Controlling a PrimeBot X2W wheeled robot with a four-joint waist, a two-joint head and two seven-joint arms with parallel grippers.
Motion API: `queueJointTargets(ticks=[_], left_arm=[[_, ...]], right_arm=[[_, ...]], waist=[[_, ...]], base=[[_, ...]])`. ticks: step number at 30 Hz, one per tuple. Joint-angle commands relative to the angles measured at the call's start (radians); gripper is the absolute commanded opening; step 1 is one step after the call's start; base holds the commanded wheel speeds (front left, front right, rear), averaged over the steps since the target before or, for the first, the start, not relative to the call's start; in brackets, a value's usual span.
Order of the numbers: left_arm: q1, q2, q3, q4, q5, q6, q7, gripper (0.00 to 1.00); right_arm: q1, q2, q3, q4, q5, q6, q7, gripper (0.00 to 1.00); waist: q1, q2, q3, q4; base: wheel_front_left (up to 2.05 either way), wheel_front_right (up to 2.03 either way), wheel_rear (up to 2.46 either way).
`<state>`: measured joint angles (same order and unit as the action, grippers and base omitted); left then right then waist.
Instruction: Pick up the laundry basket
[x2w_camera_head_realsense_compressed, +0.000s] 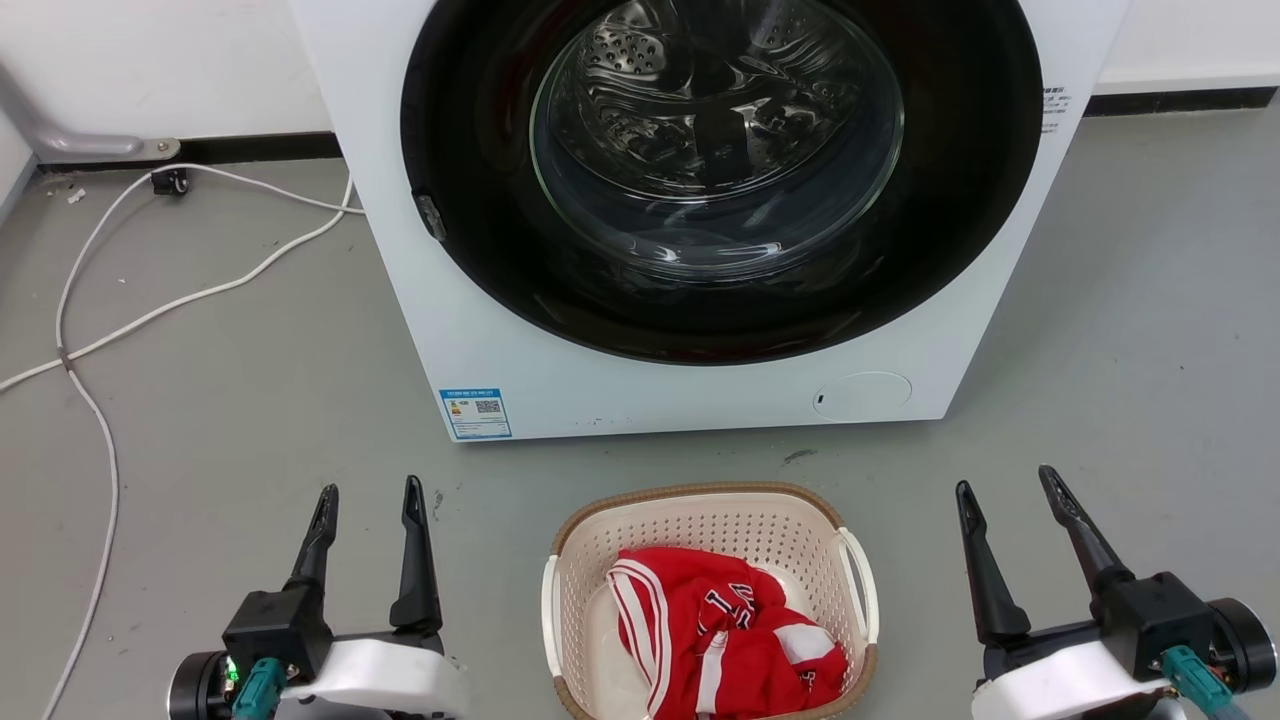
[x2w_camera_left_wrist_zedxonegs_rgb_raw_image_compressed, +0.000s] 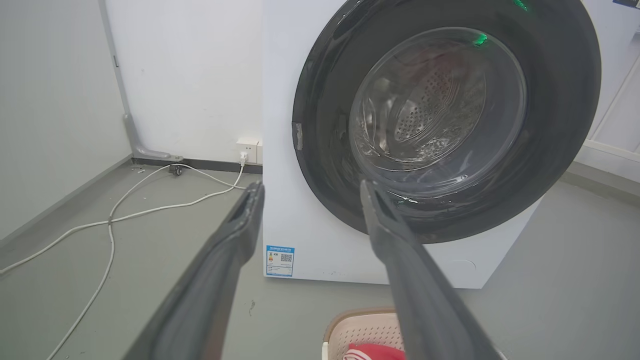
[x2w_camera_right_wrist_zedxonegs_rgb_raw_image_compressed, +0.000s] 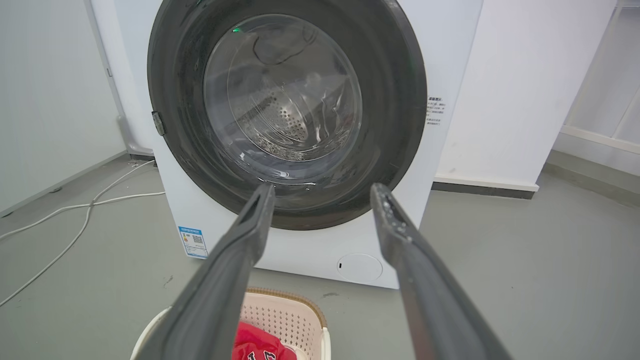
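Note:
The laundry basket (x2w_camera_head_realsense_compressed: 690, 520) stands on the grey floor just in front of the washing machine, cream with perforated walls, a brown woven rim and white side handles (x2w_camera_head_realsense_compressed: 860, 580). A red and white garment (x2w_camera_head_realsense_compressed: 730, 630) lies inside it. My left gripper (x2w_camera_head_realsense_compressed: 370, 492) is open, to the left of the basket and apart from it. My right gripper (x2w_camera_head_realsense_compressed: 1005, 478) is open on the basket's right, also apart. In the left wrist view the basket (x2w_camera_left_wrist_zedxonegs_rgb_raw_image_compressed: 357, 327) peeks in at the bottom edge between the gripper's (x2w_camera_left_wrist_zedxonegs_rgb_raw_image_compressed: 310, 186) fingers. The right wrist view has the basket (x2w_camera_right_wrist_zedxonegs_rgb_raw_image_compressed: 285, 312) below that gripper (x2w_camera_right_wrist_zedxonegs_rgb_raw_image_compressed: 322, 189).
A white front-loading washing machine (x2w_camera_head_realsense_compressed: 520, 340) with a shut dark round door (x2w_camera_head_realsense_compressed: 720, 170) stands straight ahead. White cables (x2w_camera_head_realsense_compressed: 100, 330) trail over the floor at the left, running to a wall socket (x2w_camera_left_wrist_zedxonegs_rgb_raw_image_compressed: 247, 148). Bare grey floor lies on both sides of the basket.

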<state>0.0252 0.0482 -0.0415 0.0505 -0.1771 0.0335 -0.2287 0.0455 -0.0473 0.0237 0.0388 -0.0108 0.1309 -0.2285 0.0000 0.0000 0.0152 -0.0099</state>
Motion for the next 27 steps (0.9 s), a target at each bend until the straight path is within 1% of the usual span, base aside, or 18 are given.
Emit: queueJointTargets(ticks=[1,17,27], left_arm=[[0.008,0.003,-0.001,-0.009,0.026,0.005,-0.009,1.00],[0.023,0.003,-0.010,-0.020,0.143,0.025,-0.039,1.00],[0.026,0.003,-0.005,-0.017,0.136,0.028,-0.037,1.00]], right_arm=[[0.009,-0.005,0.002,-0.011,-0.027,0.000,-0.011,1.00],[0.023,-0.005,-0.001,-0.017,-0.112,0.000,-0.039,1.00],[0.019,-0.005,-0.005,-0.003,-0.075,0.000,-0.037,1.00]], waist=[[0.0000,0.0000,-0.001,0.000],[0.0000,0.0000,0.001,0.002],[0.0000,0.0000,0.000,0.002]], base=[[0.00,0.00,0.00],[0.00,0.00,0.00],[0.00,0.00,0.00]])
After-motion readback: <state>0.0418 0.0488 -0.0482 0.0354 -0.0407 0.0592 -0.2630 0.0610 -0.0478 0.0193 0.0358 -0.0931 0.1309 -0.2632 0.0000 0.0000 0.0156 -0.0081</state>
